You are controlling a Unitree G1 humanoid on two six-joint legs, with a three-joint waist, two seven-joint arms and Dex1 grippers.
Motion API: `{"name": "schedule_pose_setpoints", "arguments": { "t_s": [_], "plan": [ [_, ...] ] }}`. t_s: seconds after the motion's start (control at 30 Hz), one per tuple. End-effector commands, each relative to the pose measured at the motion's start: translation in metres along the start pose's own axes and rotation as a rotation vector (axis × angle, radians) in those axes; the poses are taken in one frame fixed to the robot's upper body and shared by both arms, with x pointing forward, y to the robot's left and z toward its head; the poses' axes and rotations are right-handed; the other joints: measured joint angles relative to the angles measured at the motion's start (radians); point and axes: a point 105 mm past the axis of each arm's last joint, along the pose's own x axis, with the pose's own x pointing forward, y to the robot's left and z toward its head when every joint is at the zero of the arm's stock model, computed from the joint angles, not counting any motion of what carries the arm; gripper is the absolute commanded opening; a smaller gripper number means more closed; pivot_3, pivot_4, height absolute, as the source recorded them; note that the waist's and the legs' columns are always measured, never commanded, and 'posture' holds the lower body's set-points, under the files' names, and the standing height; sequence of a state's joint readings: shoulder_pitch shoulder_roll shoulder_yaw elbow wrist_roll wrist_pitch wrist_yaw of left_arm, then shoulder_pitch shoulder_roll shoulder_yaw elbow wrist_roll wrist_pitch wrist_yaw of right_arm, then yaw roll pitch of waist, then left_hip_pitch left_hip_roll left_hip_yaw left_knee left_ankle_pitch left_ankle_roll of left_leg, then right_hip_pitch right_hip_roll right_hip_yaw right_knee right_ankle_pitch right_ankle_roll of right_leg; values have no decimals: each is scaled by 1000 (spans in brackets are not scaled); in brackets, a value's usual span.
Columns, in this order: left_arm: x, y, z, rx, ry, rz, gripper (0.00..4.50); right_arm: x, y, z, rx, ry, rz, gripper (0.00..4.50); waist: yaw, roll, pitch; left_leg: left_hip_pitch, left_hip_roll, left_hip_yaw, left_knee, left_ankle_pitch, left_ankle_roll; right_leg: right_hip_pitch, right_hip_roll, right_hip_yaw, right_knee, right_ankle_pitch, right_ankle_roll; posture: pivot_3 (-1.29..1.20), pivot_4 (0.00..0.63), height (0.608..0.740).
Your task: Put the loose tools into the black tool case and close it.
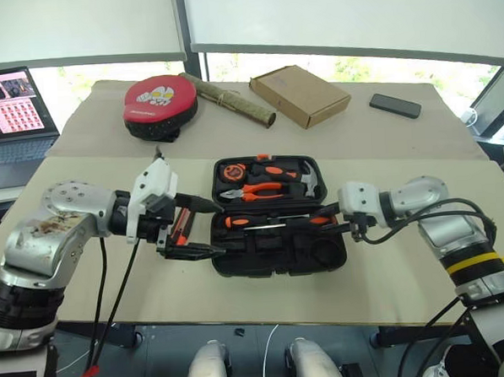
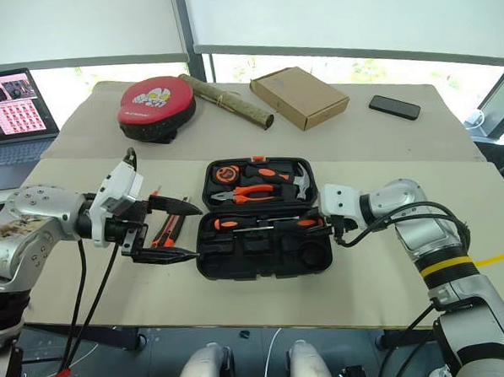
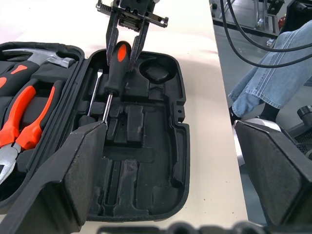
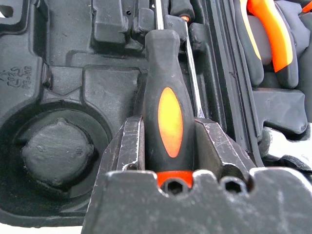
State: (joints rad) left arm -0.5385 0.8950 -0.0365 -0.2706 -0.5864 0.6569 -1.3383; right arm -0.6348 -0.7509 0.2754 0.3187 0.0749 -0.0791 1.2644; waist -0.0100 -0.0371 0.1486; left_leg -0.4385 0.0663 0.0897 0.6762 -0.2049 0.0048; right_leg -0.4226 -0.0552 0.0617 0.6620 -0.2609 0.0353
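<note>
The black tool case (image 1: 277, 259) lies open mid-table, its moulded slots showing. My right gripper (image 4: 168, 141) is shut on an orange-and-black screwdriver (image 3: 117, 63) at the handle. The screwdriver lies low over a slot in the near half, shaft pointing left. A second screwdriver (image 1: 247, 220) lies in the slot just behind it. My left gripper (image 1: 212, 231) hovers open at the case's left edge, nothing between its fingers (image 3: 83, 170). An orange-and-black utility knife (image 2: 165, 229) rests on the table under that gripper.
The far half of the case holds orange-handled pliers (image 1: 261, 190), a hammer (image 1: 309, 179) and a tape measure (image 1: 232, 171). At the back of the table lie a red-and-black round pad (image 1: 159, 100), a cardboard box (image 1: 299, 95) and a phone (image 1: 395, 105). A laptop (image 1: 11, 117) stands far left.
</note>
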Motion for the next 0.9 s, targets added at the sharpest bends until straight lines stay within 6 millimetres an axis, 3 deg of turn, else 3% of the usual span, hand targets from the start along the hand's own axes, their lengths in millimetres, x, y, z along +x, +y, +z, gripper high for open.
{"name": "schedule_pose_setpoints", "arguments": {
  "t_s": [0.03,0.17,0.23,0.27,0.37,0.53,0.73,0.9],
  "plan": [
    [2,0,10,51,-11,0,4500,-4,-9,13,40,-62,-54,2265,-1,0,0,0,0,0,0,0,0,0,0,0,0,0,0,0,150,740],
    [2,1,11,55,-12,0,4500,-5,-12,23,78,-108,-85,3741,-2,0,0,0,0,0,0,0,0,0,0,0,1,0,0,0,150,740],
    [2,2,11,57,-12,2,4500,-9,-21,34,137,-163,-132,4307,-2,0,0,0,0,0,0,0,0,0,0,0,1,0,0,0,150,740],
    [2,2,11,58,-11,2,4500,-10,-24,37,166,-185,-146,4307,-2,0,0,0,0,0,0,0,0,0,0,0,1,0,0,0,150,740],
    [2,3,10,57,-11,2,4500,-8,-25,43,213,-220,-164,3757,-1,0,0,0,0,0,0,0,0,0,0,0,1,0,0,0,150,740],
    [4,3,9,57,-9,0,4500,4,-17,45,217,-217,-140,1937,-1,0,0,0,0,0,0,0,0,0,0,0,1,0,0,0,150,740],
    [4,4,9,62,-6,-1,4500,24,-6,45,214,-191,-85,55,-2,0,0,0,0,0,0,0,0,-1,0,0,1,0,0,0,150,740],
    [4,5,8,64,-2,0,4500,37,1,37,192,-112,-59,55,-1,0,0,0,0,0,0,0,0,-1,0,0,1,0,0,0,150,740]
  ]
}}
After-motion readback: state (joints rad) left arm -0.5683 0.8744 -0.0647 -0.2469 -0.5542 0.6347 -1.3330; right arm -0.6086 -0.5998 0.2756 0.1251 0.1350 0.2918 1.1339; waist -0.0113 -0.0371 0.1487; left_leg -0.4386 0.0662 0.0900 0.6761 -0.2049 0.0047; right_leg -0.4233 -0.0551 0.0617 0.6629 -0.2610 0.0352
